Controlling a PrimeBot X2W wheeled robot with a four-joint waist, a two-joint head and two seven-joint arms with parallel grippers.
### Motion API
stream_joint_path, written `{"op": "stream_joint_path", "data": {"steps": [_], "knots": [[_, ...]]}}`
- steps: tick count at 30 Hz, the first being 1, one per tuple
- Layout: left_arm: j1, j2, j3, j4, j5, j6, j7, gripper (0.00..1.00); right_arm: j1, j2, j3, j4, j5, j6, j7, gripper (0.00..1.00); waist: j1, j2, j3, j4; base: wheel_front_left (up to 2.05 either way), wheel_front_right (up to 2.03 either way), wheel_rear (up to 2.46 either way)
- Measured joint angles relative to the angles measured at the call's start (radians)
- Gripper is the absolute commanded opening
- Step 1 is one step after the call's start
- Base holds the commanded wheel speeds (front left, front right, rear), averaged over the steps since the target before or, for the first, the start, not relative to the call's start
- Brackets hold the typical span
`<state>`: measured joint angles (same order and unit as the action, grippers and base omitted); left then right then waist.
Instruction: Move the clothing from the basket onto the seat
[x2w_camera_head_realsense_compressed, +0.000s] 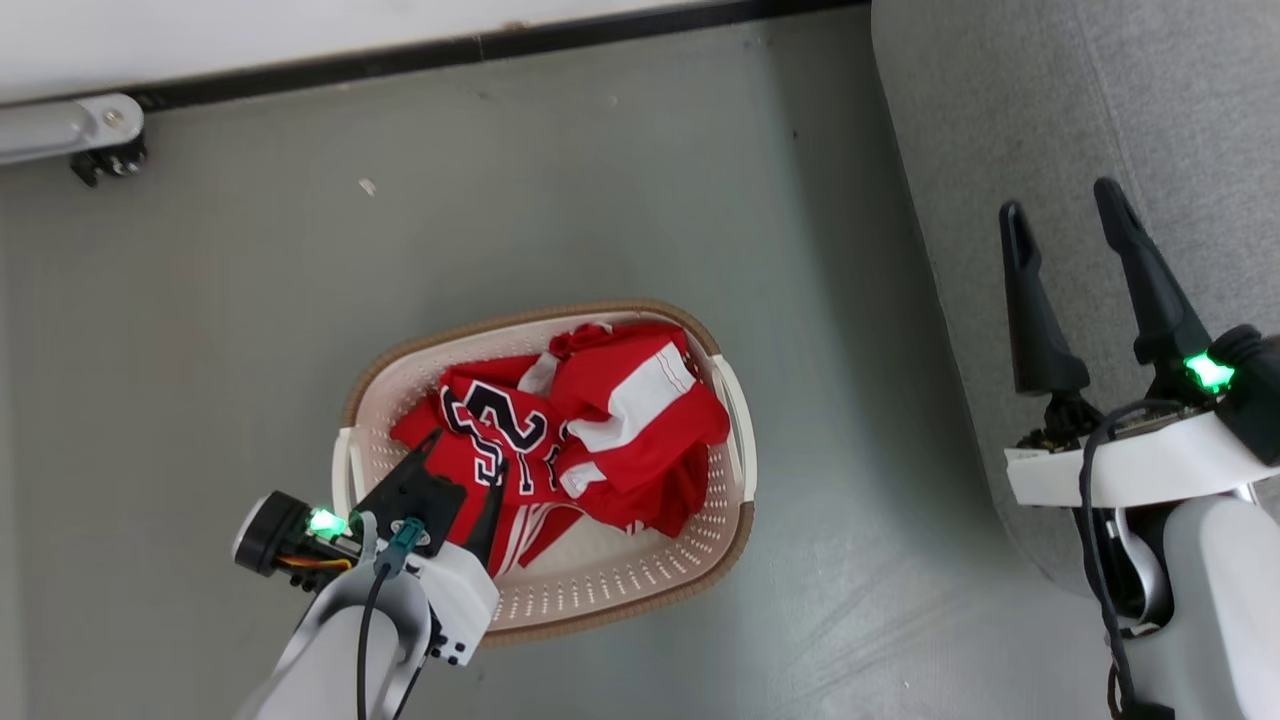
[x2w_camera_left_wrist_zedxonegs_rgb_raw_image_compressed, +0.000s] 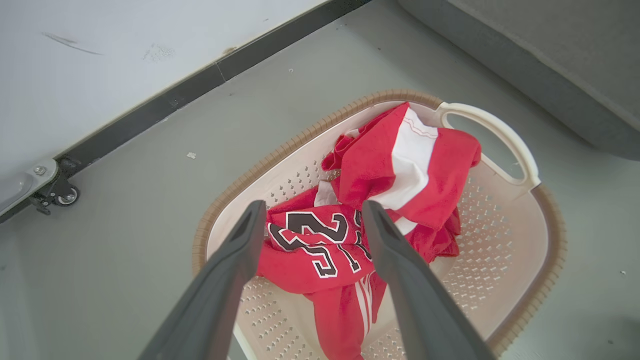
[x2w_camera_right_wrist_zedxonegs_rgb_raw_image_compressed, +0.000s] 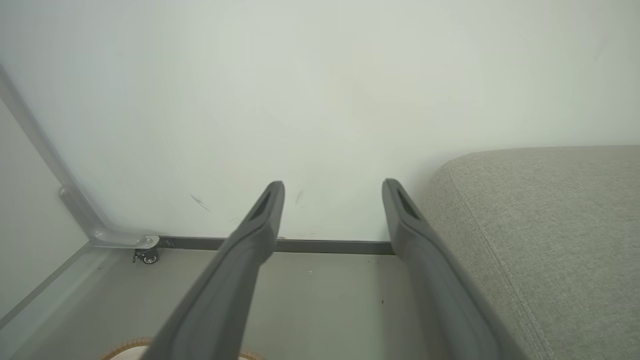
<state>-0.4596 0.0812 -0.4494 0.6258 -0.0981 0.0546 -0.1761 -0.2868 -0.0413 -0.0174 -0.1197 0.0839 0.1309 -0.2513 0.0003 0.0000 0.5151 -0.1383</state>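
Scene inspected from the head and both wrist cameras.

The basket (x2w_camera_head_realsense_compressed: 612, 598) stood on the grey floor (x2w_camera_head_realsense_compressed: 600, 180), well apart from the wall (x2w_camera_left_wrist_zedxonegs_rgb_raw_image_compressed: 100, 60) and its dark skirting strip (x2w_camera_head_realsense_compressed: 600, 38). The clothing (x2w_camera_head_realsense_compressed: 610, 425) lay crumpled inside the basket, heaped toward the far side. A piece with black numerals sat nearer the robot. A piece with a broad white band was bunched above it, against the handle side. One striped end trailed down onto the perforated bottom.

The left tool (x2w_camera_head_realsense_compressed: 468, 450) was poised over the near edge of the basket, angled down at the numbered piece. Its fingers were spread wide to either side of the numerals and gripped nothing. Whether the tips touched the cloth could not be told.

The right tool (x2w_camera_head_realsense_compressed: 1058, 197) was raised over the edge of the seat (x2w_camera_head_realsense_compressed: 1120, 110), fingers likewise spread apart and empty.

The seat stood to the robot's right of the basket, with a strip of floor between them. A castor (x2w_camera_head_realsense_compressed: 105, 160) on a metal bracket sat by the skirting at the far left.
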Motion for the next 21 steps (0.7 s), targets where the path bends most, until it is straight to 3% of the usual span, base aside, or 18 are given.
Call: {"op": "stream_joint_path", "data": {"steps": [21], "knots": [[-0.142, 0.013, -0.036, 0.112, 0.059, -0.005, -0.006, 1.0, -0.201, -0.003, 0.045, -0.013, 0.025, 0.0, -0.001, 1.0, 0.0, 0.0, 0.196, -0.054, 0.0, 0.0, 0.0]]}}
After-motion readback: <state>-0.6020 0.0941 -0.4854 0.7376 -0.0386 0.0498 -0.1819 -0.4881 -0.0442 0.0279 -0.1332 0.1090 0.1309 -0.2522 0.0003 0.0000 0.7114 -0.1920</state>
